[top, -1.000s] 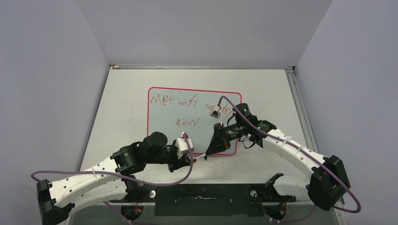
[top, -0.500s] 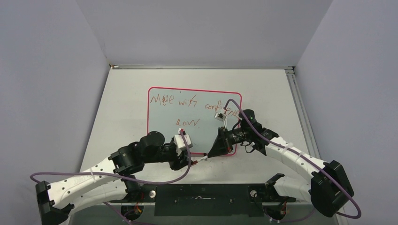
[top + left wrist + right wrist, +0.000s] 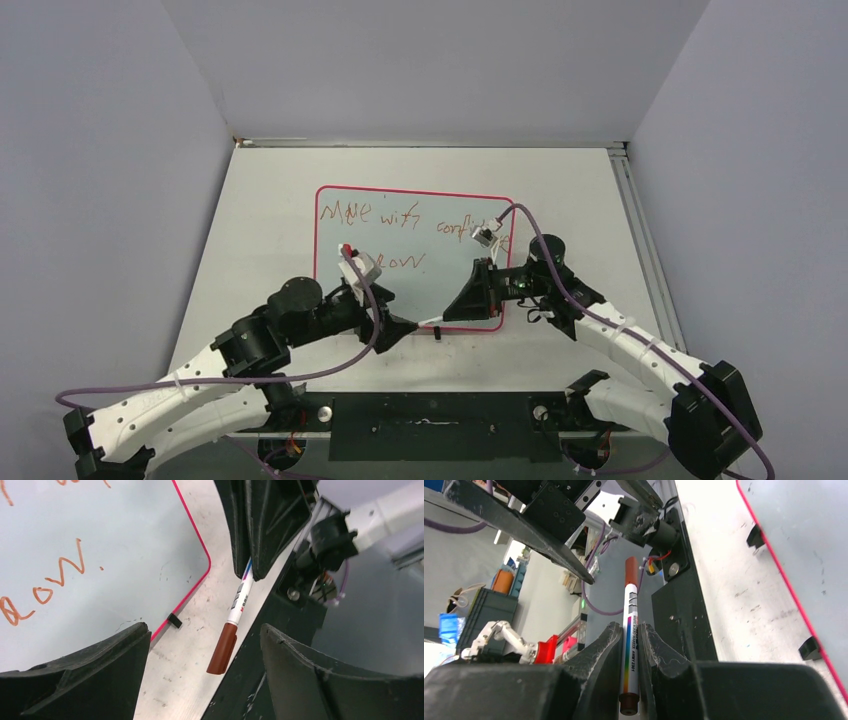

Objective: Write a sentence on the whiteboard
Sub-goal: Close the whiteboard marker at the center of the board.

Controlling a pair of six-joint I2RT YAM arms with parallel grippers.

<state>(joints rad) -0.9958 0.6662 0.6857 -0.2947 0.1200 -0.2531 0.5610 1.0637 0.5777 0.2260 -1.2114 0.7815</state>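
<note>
Right tool (image 3: 630,630) pinches capped marker (image 3: 630,597); left tool (image 3: 202,635) gapes wide

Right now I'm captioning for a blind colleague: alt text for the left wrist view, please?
The black right hand pinches a white marker pen with a brown cap, its capped end pointing between the fingers of the wide-open left hand. To the left lies a pale whiteboard with a pink-red rim and red-brown handwritten letters.

Robotics laboratory test cell. Grey partition walls (image 3: 430,70) enclose the pale tabletop (image 3: 570,190) on three sides; two robot arms (image 3: 200,372) mounted at its near edge; storage crate (image 3: 489,614) beyond.
</note>
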